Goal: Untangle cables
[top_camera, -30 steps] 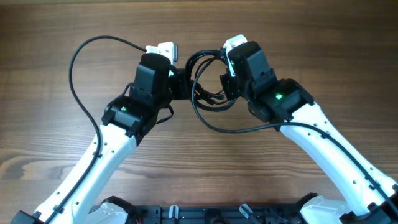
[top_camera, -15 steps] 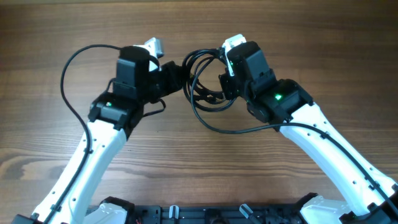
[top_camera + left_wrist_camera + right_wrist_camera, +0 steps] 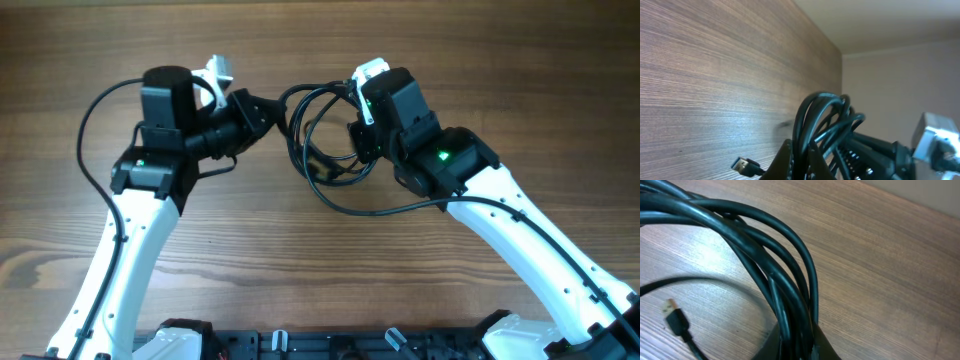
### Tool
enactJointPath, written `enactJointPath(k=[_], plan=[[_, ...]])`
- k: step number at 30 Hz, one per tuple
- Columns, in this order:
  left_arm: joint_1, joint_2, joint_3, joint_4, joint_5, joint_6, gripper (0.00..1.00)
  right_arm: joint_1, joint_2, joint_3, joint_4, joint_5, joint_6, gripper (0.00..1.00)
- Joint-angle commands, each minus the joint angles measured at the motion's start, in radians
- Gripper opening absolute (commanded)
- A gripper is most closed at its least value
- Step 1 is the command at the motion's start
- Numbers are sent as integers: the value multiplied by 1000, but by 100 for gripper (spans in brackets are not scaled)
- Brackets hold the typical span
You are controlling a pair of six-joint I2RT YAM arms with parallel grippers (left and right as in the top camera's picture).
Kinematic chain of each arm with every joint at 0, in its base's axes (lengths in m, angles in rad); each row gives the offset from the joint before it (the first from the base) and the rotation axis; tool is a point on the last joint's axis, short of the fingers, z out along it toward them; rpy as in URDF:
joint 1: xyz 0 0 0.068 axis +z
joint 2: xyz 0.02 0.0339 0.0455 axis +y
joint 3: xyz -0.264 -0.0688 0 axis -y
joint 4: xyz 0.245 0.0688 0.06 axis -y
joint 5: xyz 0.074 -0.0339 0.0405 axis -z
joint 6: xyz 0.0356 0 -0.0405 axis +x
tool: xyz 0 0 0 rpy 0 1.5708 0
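Pinching the coiled cables (image 3: 305, 150) from opposite sides, the left gripper (image 3: 272, 108) and right gripper (image 3: 357, 140) are both clamped on the bundle, toward the table's (image 3: 500, 60) far edge, mid-width; one USB plug (image 3: 674, 316) rests on the wood.

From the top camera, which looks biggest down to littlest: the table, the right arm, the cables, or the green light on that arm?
1. table, it fills the picture
2. right arm
3. cables
4. green light, just a dot
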Motion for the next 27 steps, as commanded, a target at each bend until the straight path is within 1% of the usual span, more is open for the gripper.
enactJointPath(k=[1,6,11,12,13,14,16,18,19,21,22,23,24,26,27], plan=[[68,3,18,6,13,-35,4,-7,12,1,-8,50,1,5],[112,4,18,5,35,-34,4,-7,12,1,-8,53,2,5],[117,4,18,-13,34,-23,4,-7,12,1,-7,53,1,4],[117,4,18,-25,34,-23,6,-7,12,1,-7,53,2,5],[117,4,18,-36,34,-23,9,-7,12,1,-7,53,2,5],[117,4,18,-45,34,-23,9,-7,12,1,-7,53,1,5],[117,4,18,-59,34,-19,4,-7,12,1,-6,53,2,5],[117,4,18,-62,34,-19,4,-7,12,1,-6,53,2,5],[117,4,18,-63,34,-19,15,-7,12,1,-6,53,2,4],[117,4,18,-70,34,-19,47,-7,12,1,-5,53,2,5],[117,4,18,-71,34,-11,57,-7,12,1,-4,53,2,5],[116,4,18,-74,34,10,62,-7,12,1,-3,53,2,5],[116,4,18,-78,35,35,64,-7,12,1,0,53,2,4],[111,4,18,-101,34,97,65,-7,12,1,7,53,2,5],[107,4,18,-114,34,149,65,-7,12,1,13,53,2,5]])
